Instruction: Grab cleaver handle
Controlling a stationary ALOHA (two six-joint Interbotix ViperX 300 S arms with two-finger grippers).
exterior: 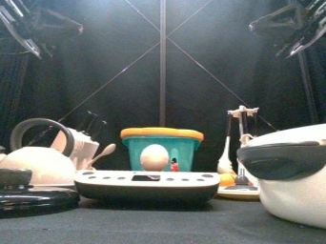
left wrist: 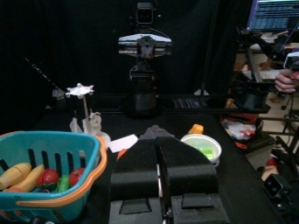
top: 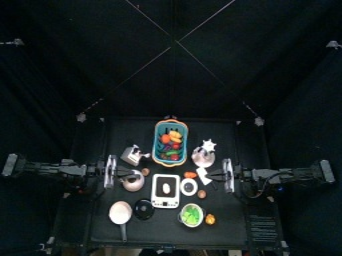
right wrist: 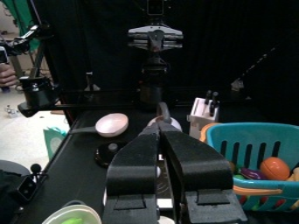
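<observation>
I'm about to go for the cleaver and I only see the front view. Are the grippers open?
Observer: No, the wrist views show the left gripper and right gripper both shut.
Operator: Where's the cleaver?
Observer: I can't pick it out; the right wrist view shows dark handles in a white holder beside the basket.
Operator: What's in the basket?
Observer: A banana, by the left wrist view.

both arms parked at their own sides, folded, facing each other; left hand (left wrist: 163, 166) jaws together, right hand (right wrist: 163, 162) jaws together, both holding nothing
</observation>
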